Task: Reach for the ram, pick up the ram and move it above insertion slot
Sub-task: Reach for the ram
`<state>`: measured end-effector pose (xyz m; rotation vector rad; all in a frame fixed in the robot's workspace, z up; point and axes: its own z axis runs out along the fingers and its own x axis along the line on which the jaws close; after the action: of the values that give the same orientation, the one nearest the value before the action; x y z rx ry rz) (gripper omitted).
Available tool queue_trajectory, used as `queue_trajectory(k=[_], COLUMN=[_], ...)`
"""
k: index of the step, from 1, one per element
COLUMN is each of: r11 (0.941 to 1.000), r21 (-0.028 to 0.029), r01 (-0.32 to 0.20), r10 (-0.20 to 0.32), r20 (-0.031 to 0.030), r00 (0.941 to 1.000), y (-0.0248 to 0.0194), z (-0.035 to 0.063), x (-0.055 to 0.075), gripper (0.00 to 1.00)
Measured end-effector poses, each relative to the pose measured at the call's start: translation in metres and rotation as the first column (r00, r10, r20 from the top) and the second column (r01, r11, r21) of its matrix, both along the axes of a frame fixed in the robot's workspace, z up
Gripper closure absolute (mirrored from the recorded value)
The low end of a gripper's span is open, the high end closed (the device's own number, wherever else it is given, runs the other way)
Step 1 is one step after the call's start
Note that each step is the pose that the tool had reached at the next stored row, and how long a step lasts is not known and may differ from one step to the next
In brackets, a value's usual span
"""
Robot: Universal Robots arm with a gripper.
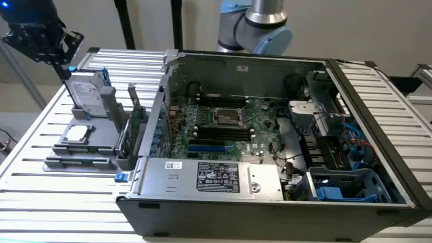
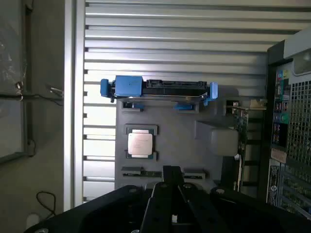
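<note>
Gripper [image 1: 60, 58] [image 2: 173, 174]: clenched, fingers [image 2: 165, 194] pressed together w/ nothing between them. You're holding nothing.
Arm pose: your wrist hangs high over the far end of the gray fixture [image 2: 180, 145], at the exterior view's left, tool pointing down. Arm joint [image 1: 260, 23] sits behind the PC case [image 1: 270, 212].
Ram [image 2: 141, 173]: lies in the fixture's near slot, well below the gripper, not touched. In wrist view the fingertips cover its middle.
Neighbours: CPU [image 1: 76, 132] just beyond the ram. Hard drive [image 1: 88, 96] is upright at the far end. Green card w/ bracket [image 1: 135, 124] stands on the fixture's case side.
Insertion slots [image 1: 219, 134]: black, on the motherboard inside the case, well apart from ram & gripper.
</note>
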<state>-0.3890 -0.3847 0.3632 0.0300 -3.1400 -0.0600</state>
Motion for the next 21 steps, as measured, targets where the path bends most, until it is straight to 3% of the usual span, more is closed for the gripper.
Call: queue_trajectory(k=[13, 16, 21], r11=[1.0000, 1.0000, 1.0000], r21=[-0.0001, 0.0000, 0.0001], r01=[0.000, 0.000, 0.000], r10=[0.000, 0.000, 0.000], r20=[-0.0001, -0.0008, -0.0054], r00=[1.0000, 1.0000, 1.0000], y=[-0.0002, -0.0045, -0.0186], z=[0.0001, 0.0000, -0.0001], x=[0.000, 0.001, 0.005], gripper=[0.89, 0.89, 0.89])
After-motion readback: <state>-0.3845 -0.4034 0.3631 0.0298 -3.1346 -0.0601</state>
